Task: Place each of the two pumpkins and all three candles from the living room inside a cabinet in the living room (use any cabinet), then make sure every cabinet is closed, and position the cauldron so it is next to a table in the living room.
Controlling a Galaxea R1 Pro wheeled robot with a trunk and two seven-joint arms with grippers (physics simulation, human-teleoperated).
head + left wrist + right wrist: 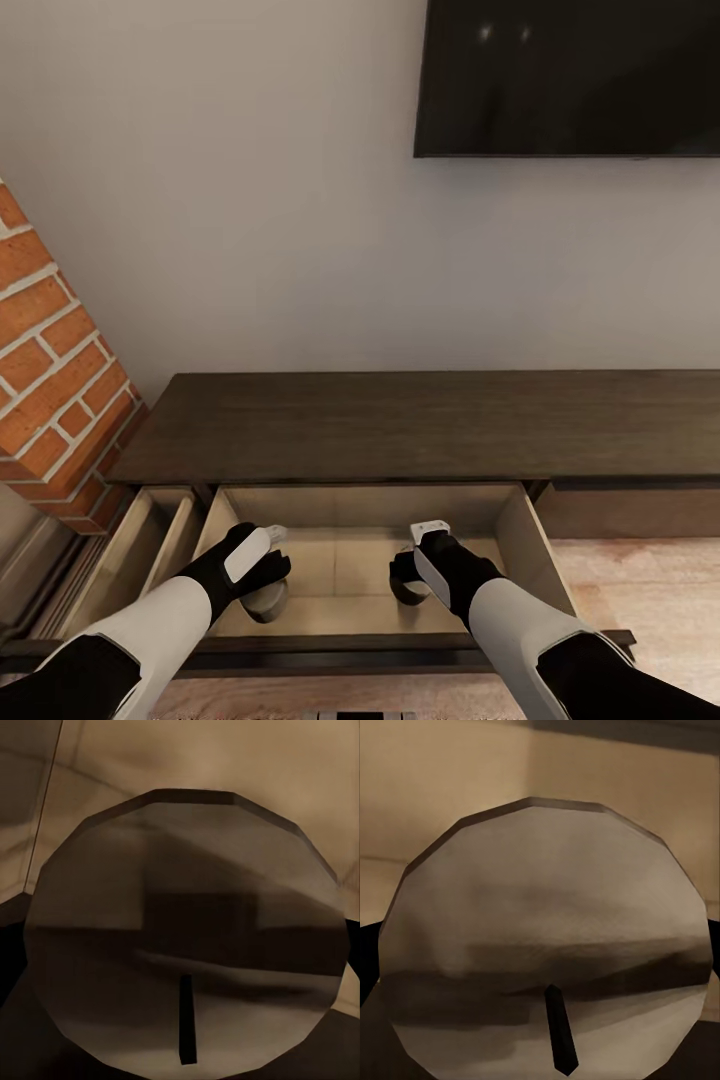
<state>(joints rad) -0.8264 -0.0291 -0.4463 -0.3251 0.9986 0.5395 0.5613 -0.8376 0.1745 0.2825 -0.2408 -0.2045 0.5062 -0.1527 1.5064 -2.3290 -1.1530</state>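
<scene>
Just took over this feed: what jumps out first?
Both arms reach down into the open middle drawer of the dark cabinet, the left end effector and right end effector each at a candle. Each wrist view looks onto a pale candle top with a dark wick: left candle, right candle. A black screen hangs on the wall above.

Head view light: even, soft; my wall [250, 200] reads pale, no hard shadows.
Glare: two faint spots on the screen [570, 75].
Drawer [360, 560]: shaded under my arms.
Wrist views: dim, brownish, candle faces [184, 937] [547, 937] blurred, streaked with shadow.
</scene>
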